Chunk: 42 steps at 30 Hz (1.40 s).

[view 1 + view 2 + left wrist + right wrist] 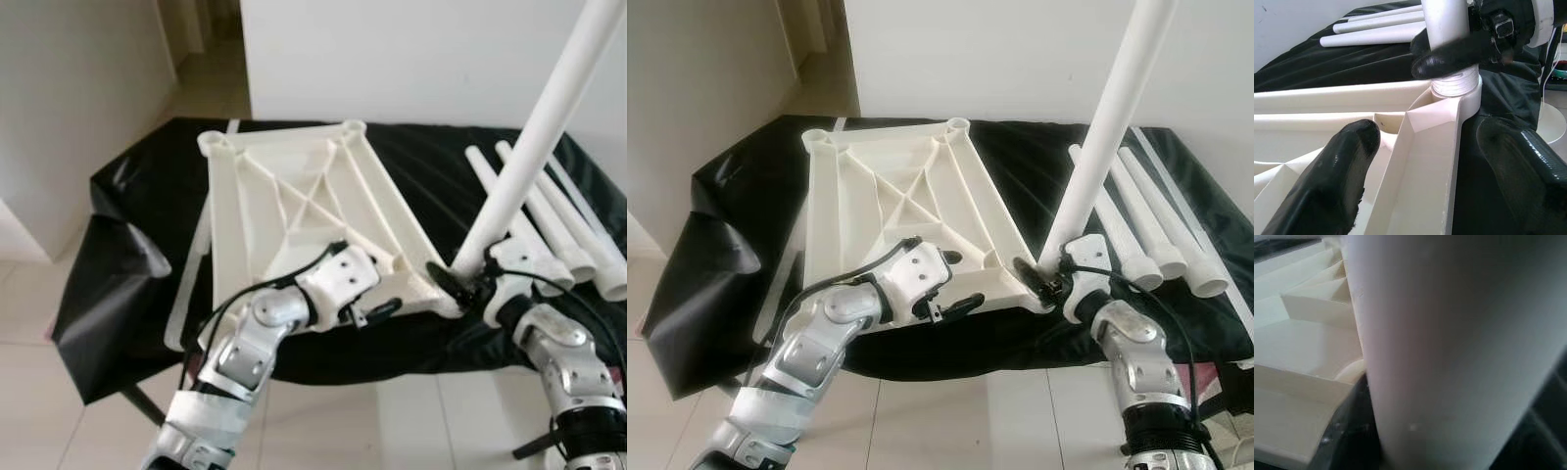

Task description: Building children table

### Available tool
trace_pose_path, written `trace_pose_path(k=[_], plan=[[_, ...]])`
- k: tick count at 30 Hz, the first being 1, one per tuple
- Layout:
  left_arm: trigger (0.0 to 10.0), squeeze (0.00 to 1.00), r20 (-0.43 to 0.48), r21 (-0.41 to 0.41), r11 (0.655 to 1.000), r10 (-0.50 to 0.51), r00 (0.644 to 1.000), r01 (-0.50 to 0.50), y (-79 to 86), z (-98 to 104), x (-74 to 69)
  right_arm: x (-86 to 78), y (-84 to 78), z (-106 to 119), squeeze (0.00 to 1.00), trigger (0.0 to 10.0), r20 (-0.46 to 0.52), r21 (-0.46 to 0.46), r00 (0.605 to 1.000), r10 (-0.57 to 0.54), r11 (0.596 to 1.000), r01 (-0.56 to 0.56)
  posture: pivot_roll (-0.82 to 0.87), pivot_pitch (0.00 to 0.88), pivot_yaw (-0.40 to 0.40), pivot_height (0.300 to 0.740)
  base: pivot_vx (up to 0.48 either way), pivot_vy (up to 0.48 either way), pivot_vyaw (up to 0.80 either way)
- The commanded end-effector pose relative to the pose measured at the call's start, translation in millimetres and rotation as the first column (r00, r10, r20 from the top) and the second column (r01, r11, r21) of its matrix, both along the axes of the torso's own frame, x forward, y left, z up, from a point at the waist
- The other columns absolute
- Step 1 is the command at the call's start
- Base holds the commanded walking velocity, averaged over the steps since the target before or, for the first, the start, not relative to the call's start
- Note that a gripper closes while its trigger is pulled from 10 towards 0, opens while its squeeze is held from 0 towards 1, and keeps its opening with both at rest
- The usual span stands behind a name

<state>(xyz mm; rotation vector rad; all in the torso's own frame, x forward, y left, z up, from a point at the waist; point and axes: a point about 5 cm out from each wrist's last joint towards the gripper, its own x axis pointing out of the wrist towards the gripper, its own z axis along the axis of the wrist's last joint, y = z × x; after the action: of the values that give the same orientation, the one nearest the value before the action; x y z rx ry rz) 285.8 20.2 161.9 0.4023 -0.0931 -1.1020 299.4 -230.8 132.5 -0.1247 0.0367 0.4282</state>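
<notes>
The cream tabletop (294, 196) lies upside down, ribs up, on the black-covered table (137, 196). My right gripper (458, 279) is shut on a white leg tube (539, 127) near its foot. The tube leans up to the right, and its threaded end (1454, 85) sits in the tabletop's near right corner socket. My left gripper (377, 311) is at the near rim just left of that corner, open. One finger (1337, 181) lies inside the rim, the other (1523, 166) outside it. In the right wrist view the leg (1449, 352) stands close against the tabletop's ribs (1303, 333).
Three more white legs (549, 220) lie side by side on the black cloth to the right of the tabletop. A white wall stands behind the table. Pale tiled floor (39, 392) lies in front, and a passage opens at the back left.
</notes>
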Motion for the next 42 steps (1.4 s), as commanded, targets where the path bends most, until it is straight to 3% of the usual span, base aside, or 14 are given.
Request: trace_pose_path(k=[1,6,7,18,19,28,31,33,37,38,40,42], plan=[[10.0,0.0,0.027,-0.012,0.997,0.074,0.997,-0.074,0.8,3,3.5,-1.2,1.6,-9,0.0,0.0,-0.044,-0.012,0.999,0.013,1.0,-0.013,-0.05,0.011,-0.018,0.74,0.0,0.0,0.0],[10.0,0.0,0.033,-0.017,0.997,0.072,0.997,-0.071,-1.2,5,3.5,-3.5,1.1,-15,0.0,0.0,-0.062,0.006,0.998,0.002,1.0,-0.001,-0.05,0.009,-0.021,0.74,0.0,0.0,0.0],[10.0,0.0,0.034,-0.016,0.997,0.073,0.997,-0.072,-1.2,5,3.9,-3.6,0.8,-17,0.0,9.8,-0.065,0.003,0.998,-0.017,1.0,0.017,-0.05,0.006,-0.022,0.74,0.0,0.0,0.0],[10.0,0.0,0.034,-0.02,0.997,0.072,0.997,-0.071,-4.6,3,3.3,-3.5,6.8,-25,0.0,10.0,-0.075,0.02,0.983,-0.167,0.986,0.168,-0.07,0.0,-0.032,0.74,0.0,0.0,0.0],[10.0,0.0,0.032,-0.021,0.997,0.068,0.997,-0.068,-5.8,2,2.6,-3.6,9.4,-25,0.0,10.0,-0.069,0.038,0.972,-0.224,0.973,0.227,-0.07,0.0,-0.037,0.74,0.0,0.0,0.0],[10.0,0.0,0.03,-0.023,0.998,0.067,0.997,-0.066,-7.5,1,2.5,-3.8,17.7,-24,0.0,10.0,-0.086,0.104,0.929,-0.36,0.924,0.368,-0.08,0.0,-0.044,0.74,0.0,0.0,0.0],[10.0,0.0,0.031,-0.023,0.998,0.067,0.997,-0.066,-7.4,1,2.3,-1.3,18.3,-21,0.0,10.0,-0.083,0.115,0.902,-0.423,0.895,0.431,-0.07,0.0,-0.045,0.74,0.0,0.0,0.0],[10.0,0.0,0.031,-0.021,0.998,0.066,0.997,-0.065,-6.8,1,2.0,-0.4,20.4,-20,0.0,10.0,-0.09,0.14,0.85,-0.518,0.839,0.526,-0.07,0.0,-0.05,0.74,0.0,0.0,0.0],[10.0,0.0,0.031,-0.02,0.998,0.067,0.997,-0.066,-6.6,0,2.0,-0.8,21.6,-20,0.0,10.0,-0.097,0.156,0.831,-0.548,0.816,0.556,-0.07,0.0,-0.05,0.74,0.0,0.0,0.0],[10.0,0.0,0.031,-0.024,0.997,0.071,0.997,-0.071,-6.9,1,2.3,-3.2,32.7,-22,0.0,10.0,-0.11,0.166,0.783,-0.613,0.765,0.622,-0.06,0.0,-0.054,0.74,0.0,0.0,0.0],[10.0,0.0,0.031,-0.025,0.997,0.072,0.997,-0.072,-7.2,1,2.2,-4.2,36.4,-23,0.0,10.0,-0.114,0.162,0.764,-0.635,0.747,0.645,-0.06,0.0,-0.054,0.74,0.0,0.0,0.0],[10.0,0.0,0.031,-0.027,0.997,0.072,0.997,-0.071,-7.5,1,1.7,-6.2,39.4,-27,0.0,10.0,-0.15,0.154,0.685,-0.713,0.667,0.729,-0.05,0.0,-0.057,0.74,0.0,0.0,0.0]])
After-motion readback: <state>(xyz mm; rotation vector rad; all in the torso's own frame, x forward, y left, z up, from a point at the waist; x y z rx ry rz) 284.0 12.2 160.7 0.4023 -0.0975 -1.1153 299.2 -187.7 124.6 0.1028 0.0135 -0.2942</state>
